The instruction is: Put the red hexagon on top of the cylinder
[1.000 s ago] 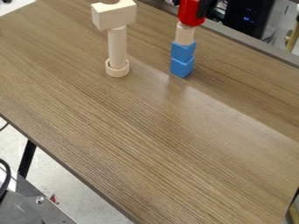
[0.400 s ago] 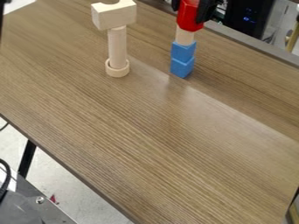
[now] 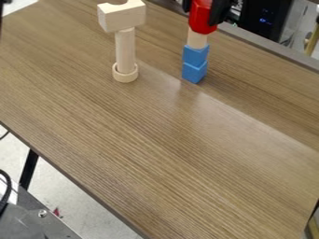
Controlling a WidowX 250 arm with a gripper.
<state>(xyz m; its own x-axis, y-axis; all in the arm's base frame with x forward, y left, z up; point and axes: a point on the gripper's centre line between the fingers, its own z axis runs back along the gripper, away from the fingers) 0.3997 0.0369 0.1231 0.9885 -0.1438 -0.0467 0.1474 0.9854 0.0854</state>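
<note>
Across the wooden surface (image 3: 156,140), the pale arch block (image 3: 122,17) on its post (image 3: 125,49) stands where it did. The black gripper (image 3: 200,17) is slightly lower than in the first frame, and so is the red hexagon (image 3: 199,23), now covering more of the short cylinder (image 3: 197,40) on two blue blocks (image 3: 194,64). The jaws are parted by just the hexagon's width, one on either side, gripping it right at the cylinder's top.
</note>
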